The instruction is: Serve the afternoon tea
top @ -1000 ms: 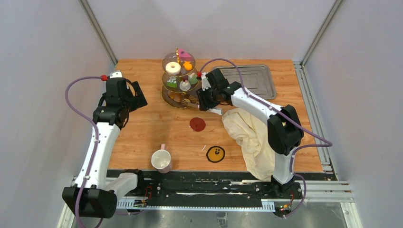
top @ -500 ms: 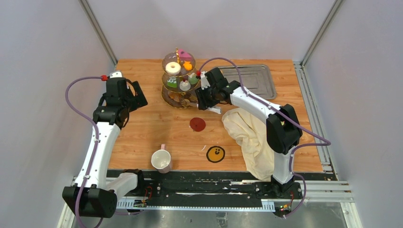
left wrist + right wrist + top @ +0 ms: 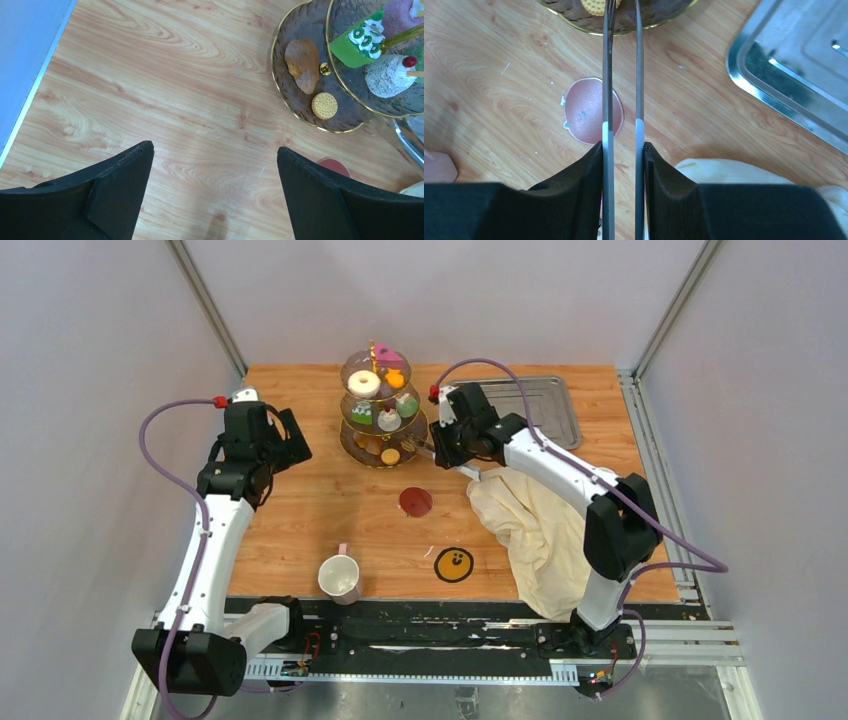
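The three-tier smoky glass stand (image 3: 352, 436) with a gold stem stands at the back centre. It holds a white donut (image 3: 364, 383), small colourful cakes (image 3: 388, 419) and an orange macaron (image 3: 390, 455) on the bottom tier. My right gripper (image 3: 448, 448) is shut on metal tongs (image 3: 607, 75). The tongs' tips reach the rim of the bottom tier at the macaron (image 3: 596, 5). My left gripper (image 3: 215, 150) is open and empty above bare wood, left of the stand (image 3: 300, 107). One pale mug (image 3: 339, 577) stands near the front edge.
A red coaster (image 3: 415, 502) and a yellow smiley coaster (image 3: 454, 564) lie in the middle. The cream cloth (image 3: 530, 525) lies crumpled at the right. The steel tray (image 3: 535, 405) sits at the back right. Walls close in on both sides.
My right gripper has moved slightly up and to the right, still at the stand, with the tongs. The macaron now shows on the bottom tier. The left arm has not moved.
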